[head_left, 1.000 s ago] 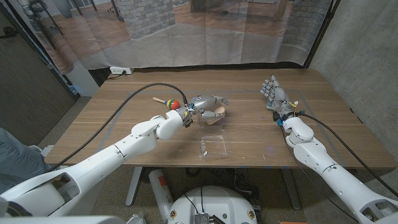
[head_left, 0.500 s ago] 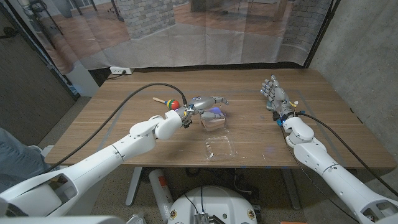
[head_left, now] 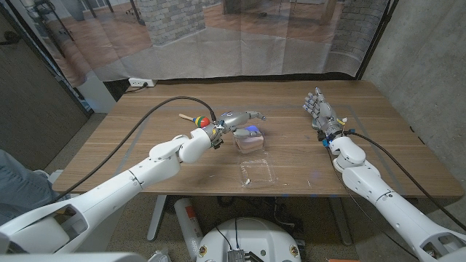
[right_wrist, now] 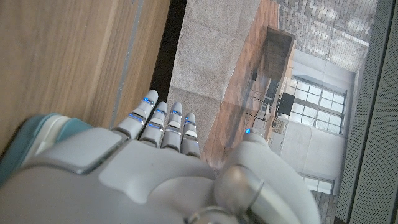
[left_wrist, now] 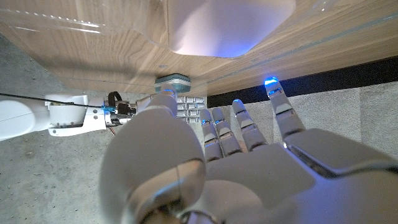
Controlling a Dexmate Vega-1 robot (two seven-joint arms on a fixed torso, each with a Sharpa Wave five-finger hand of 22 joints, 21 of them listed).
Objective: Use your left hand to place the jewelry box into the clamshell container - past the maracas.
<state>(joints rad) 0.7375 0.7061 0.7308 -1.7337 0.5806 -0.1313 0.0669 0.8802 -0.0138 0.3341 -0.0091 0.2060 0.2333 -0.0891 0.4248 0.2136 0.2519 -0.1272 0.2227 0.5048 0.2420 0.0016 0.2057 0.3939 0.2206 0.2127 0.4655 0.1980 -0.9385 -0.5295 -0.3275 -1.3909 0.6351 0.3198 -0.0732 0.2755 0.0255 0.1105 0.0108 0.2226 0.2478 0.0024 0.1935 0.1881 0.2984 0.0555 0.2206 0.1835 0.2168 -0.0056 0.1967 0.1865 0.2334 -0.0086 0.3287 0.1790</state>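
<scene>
The jewelry box (head_left: 250, 139), small and pale with a violet glow on its top, stands on the table just beyond the clear clamshell container (head_left: 259, 173). I cannot tell whether it sits in a half of that container. My left hand (head_left: 239, 118) hovers above and behind the box with its fingers spread, holding nothing. The colourful maracas (head_left: 198, 118) lie just behind its wrist. In the left wrist view the box (left_wrist: 227, 28) shows past the spread fingers of that hand (left_wrist: 236, 155). My right hand (head_left: 320, 110) stands upright at the far right, fingers straight, holding nothing; its palm side shows in its own view.
A black cable arcs over my left arm (head_left: 156, 113). The wooden table (head_left: 131, 156) has bare room at its left and between the box and my right hand. A person's leg (head_left: 14, 182) is at the left edge.
My left hand has let go of the jewelry box and lifted a little, fingers spreading. The clamshell's clear near half has shifted slightly right. The right hand has not moved.
</scene>
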